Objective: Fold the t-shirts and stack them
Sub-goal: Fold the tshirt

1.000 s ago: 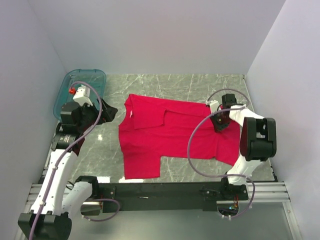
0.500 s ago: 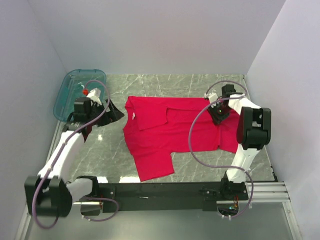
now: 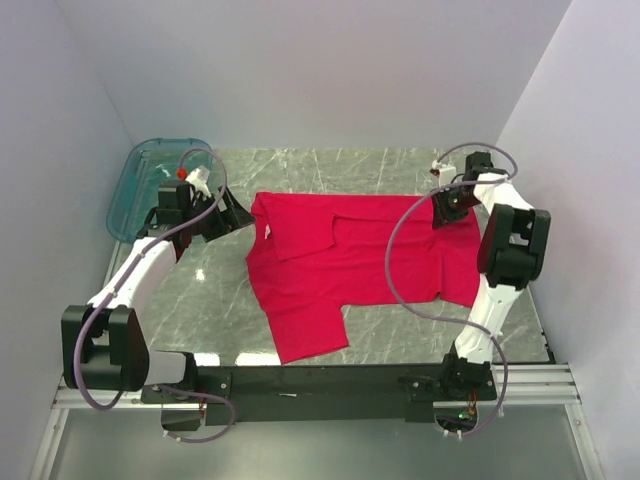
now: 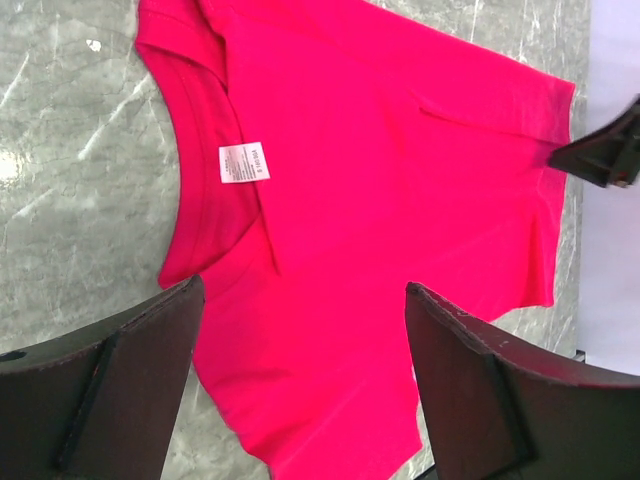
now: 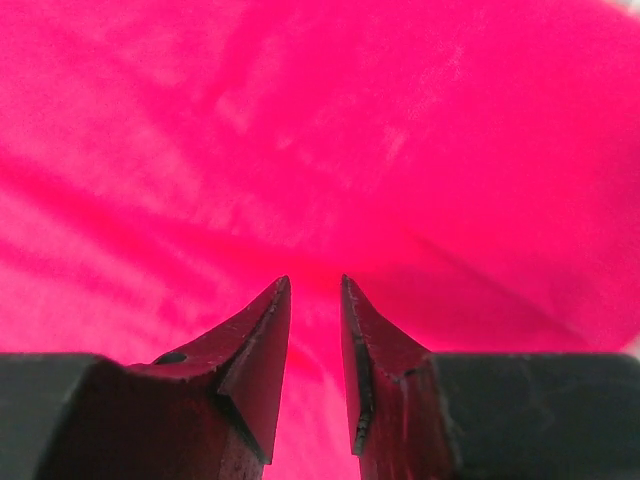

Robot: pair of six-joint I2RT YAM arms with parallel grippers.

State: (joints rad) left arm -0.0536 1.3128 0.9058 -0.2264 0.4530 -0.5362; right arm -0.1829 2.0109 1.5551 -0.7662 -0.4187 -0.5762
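Marble tbl [image 3: 390, 168] w/ t-shirt [image 3: 340, 260], white walls [image 3: 300, 70].

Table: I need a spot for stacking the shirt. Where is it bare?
Bare: the near-left marble between left arm and shirt, and the far strip between shirt and back wall. Crowded: far-left, tub and left gripper.

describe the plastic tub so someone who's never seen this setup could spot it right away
Start at the grey marble table and look to its far left corner, past the neck end of the red t-shirt. The tub sits there beside the left wall. It is see-through teal plastic with rounded corners, and it is the only container in the scene.
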